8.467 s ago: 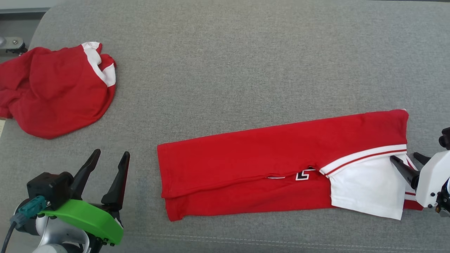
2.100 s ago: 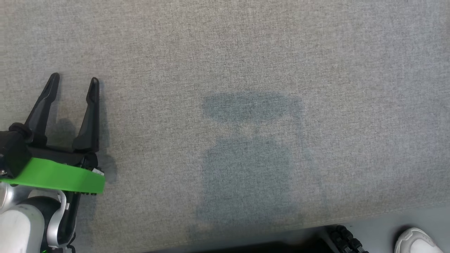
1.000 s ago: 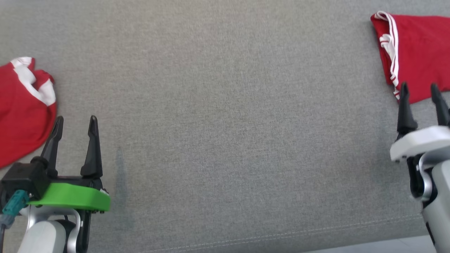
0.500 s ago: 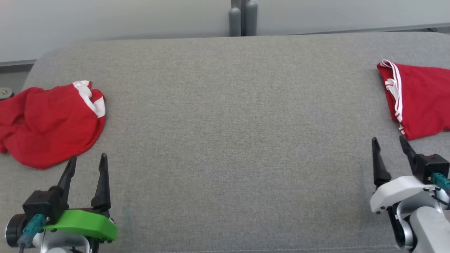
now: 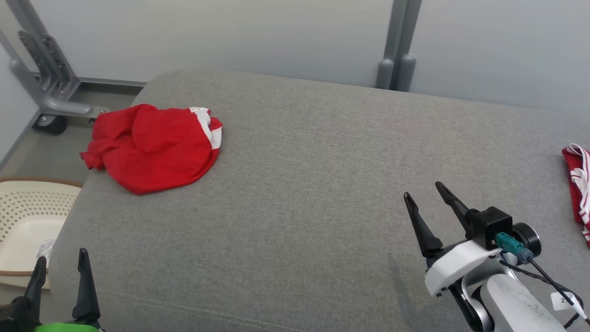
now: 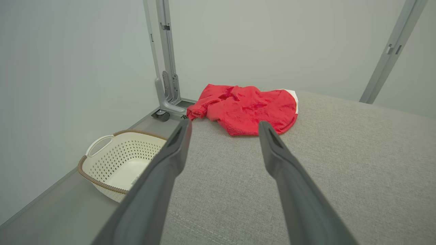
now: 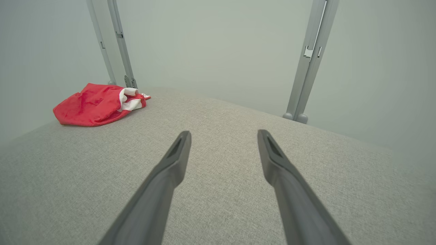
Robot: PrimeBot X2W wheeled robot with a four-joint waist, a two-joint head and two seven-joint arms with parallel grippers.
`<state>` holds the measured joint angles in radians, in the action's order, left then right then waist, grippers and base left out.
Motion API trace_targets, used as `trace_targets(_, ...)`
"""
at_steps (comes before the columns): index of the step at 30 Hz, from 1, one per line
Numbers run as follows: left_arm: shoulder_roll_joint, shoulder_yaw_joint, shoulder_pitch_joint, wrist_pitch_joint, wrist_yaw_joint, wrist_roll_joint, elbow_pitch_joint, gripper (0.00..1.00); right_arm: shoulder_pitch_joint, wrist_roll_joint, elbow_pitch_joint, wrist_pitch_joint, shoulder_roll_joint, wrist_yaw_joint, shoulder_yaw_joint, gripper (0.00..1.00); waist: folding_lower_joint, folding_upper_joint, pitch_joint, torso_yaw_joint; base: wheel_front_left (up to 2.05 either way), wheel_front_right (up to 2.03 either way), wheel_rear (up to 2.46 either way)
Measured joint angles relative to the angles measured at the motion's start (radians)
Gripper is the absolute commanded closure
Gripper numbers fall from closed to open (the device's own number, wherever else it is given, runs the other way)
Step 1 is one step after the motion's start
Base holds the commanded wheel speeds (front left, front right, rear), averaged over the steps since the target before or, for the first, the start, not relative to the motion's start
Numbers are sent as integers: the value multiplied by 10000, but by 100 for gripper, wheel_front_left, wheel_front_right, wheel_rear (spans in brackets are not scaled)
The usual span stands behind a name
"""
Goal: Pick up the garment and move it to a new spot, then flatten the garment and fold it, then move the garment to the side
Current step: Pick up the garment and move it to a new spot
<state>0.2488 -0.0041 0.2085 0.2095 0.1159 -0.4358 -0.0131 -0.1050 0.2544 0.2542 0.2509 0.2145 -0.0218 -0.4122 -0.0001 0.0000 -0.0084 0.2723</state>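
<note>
The left jaws are spread wide and hold nothing. The right jaws are spread wide and empty too. The crumpled garment (image 5: 152, 147) is red with a bit of white. It lies in a heap at the far left corner of the gray surface (image 5: 299, 193), and one part reaches the left edge. The left jaws are high above the near left corner of the surface, well apart from the heap, and point toward it. The right jaws hang above the near right part of the surface, also well apart from the heap. A second garment (image 5: 578, 184), red with white stripes, lies at the right edge of the head view. A cream basket (image 5: 23, 216) with holes sits on the floor (image 5: 46, 161) just beside the surface, on the left. Gray posts (image 5: 398, 46) stand behind it, by a pale wall (image 5: 230, 37).
</note>
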Motion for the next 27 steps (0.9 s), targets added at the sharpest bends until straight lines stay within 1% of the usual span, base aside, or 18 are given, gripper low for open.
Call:
trace_targets(4, 123, -102, 15, -69, 0, -27, -184, 0, 84, 0, -10, -56, 31, -100, 180, 0, 0, 0, -201, 614, 0, 0, 0)
trace_targets(6, 253, -190, 14, -159, 0, -27, -261, 0, 169, 2, -19, -56, 77, -215, 268, 0, 0, 0, -273, 923, 0, 0, 0)
trace_targets(12, 550, -163, 12, -516, -23, -159, -489, 0, 314, 0, -226, -199, 33, -261, 228, 0, 0, 0, -436, 1671, 0, 0, 0)
trace_targets(13, 571, -161, 4, -637, -81, -290, -552, 0, 341, 0, -267, -288, 33, -326, 211, 0, 0, 0, -445, 1758, 0, 0, 0)
trace_targets(15, 593, -180, -67, -972, -301, -696, -623, 0, 348, -8, -420, -491, 52, -332, 205, 0, 0, 0, -408, 1876, 0, 0, 0)
trace_targets(19, 798, -280, -766, -2192, -798, -1697, -414, 0, 318, -159, -821, -780, 228, -405, 217, 0, 0, 0, -134, 1968, 0, 0, 0)
trace_targets(20, 938, -282, -1080, -2617, -859, -1946, -291, 0, 287, -203, -913, -861, 309, -405, 221, 0, 0, 0, -41, 1973, 0, 0, 0)
trace_targets(22, 1546, -228, -1653, -3289, -986, -1952, -75, 0, 162, -280, -1091, -999, 453, -405, 226, 0, 0, 0, 173, 1957, 0, 0, 0)
trace_targets(23, 1689, -111, -2019, -3672, -999, -2243, 17, 0, 68, -309, -1181, -1068, 497, -405, 234, 0, 0, 0, 289, 1934, 0, 0, 0)
trace_targets(25, 2061, -148, -2676, -4429, -1158, -2422, 127, 0, -169, -407, -1367, -1248, 600, -403, 221, 0, 0, 0, 543, 1852, 0, 0, 0)
trace_targets(27, 2119, 23, -3418, -5139, -1162, -3020, 408, 0, -341, -499, -1517, -1436, 773, -395, 209, 0, 0, 0, 803, 1740, 0, 0, 0)
